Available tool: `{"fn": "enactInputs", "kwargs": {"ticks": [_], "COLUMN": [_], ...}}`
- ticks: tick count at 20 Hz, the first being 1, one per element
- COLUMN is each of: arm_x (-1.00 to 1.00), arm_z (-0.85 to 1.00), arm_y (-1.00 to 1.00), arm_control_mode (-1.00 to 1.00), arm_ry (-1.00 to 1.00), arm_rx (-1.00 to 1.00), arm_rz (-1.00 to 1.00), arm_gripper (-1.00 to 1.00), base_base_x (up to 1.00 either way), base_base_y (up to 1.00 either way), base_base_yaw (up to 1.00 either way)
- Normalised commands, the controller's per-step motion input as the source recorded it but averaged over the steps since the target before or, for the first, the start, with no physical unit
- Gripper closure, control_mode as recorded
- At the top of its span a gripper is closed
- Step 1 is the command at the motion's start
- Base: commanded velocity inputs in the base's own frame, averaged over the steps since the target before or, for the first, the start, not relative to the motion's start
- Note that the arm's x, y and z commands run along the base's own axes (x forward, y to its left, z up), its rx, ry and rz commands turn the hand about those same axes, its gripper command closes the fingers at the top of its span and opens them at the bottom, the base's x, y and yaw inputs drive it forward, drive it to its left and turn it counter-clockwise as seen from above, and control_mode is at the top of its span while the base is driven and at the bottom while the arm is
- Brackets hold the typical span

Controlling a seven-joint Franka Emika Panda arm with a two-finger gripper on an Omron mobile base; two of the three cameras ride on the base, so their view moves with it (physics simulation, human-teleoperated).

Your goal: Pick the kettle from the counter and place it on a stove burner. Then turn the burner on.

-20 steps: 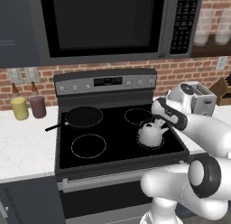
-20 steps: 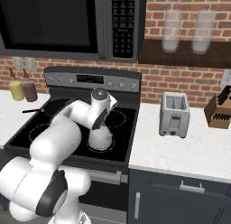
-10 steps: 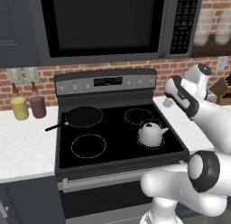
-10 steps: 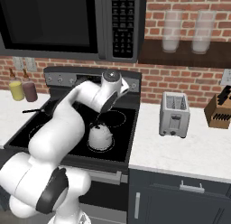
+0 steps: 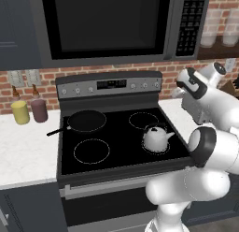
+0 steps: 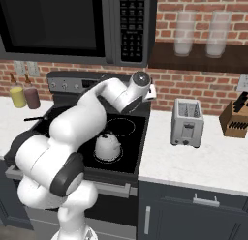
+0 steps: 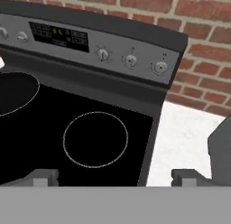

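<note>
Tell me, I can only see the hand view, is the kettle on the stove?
Observer: Yes, the kettle sits on the front right stove burner.
Operator: Is the robot holding it?
Observer: No, the gripper is up near the knobs, apart from the kettle.
Operator: What's on the other rings?
Observer: A black frying pan is on the back left ring.

We see our white arm raised high and bent sharply at the elbow, wrist tilted forward, gripper empty with its two dark fingertips spread wide apart.
</note>
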Motion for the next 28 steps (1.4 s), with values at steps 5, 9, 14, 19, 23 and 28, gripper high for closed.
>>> {"fn": "enactInputs", "kwargs": {"ticks": [5,9,14,19,23,28], "arm_x": [0.62,0.63,0.6,0.28,0.04,0.37], "arm_z": [-0.07,-0.15,-0.17,-0.04,-0.04,-0.17], "arm_y": [0.0,0.0,0.0,0.0,0.0,0.0], "arm_control_mode": [-1.0,-1.0,-1.0,-1.0,-1.0,-1.0], "arm_ry": [0.0,0.0,0.0,0.0,0.0,-0.07], "arm_rx": [0.15,-0.02,-0.02,0.02,0.1,0.07], "arm_rz": [-0.21,-0.12,-0.12,-0.12,-0.02,-0.04], "arm_gripper": [-1.0,-1.0,-1.0,-1.0,-1.0,-1.0], "base_base_x": [0.0,0.0,0.0,0.0,0.0,0.0], "base_base_y": [0.0,0.0,0.0,0.0,0.0,0.0], "base_base_yaw": [0.0,0.0,0.0,0.0,0.0,0.0]}}
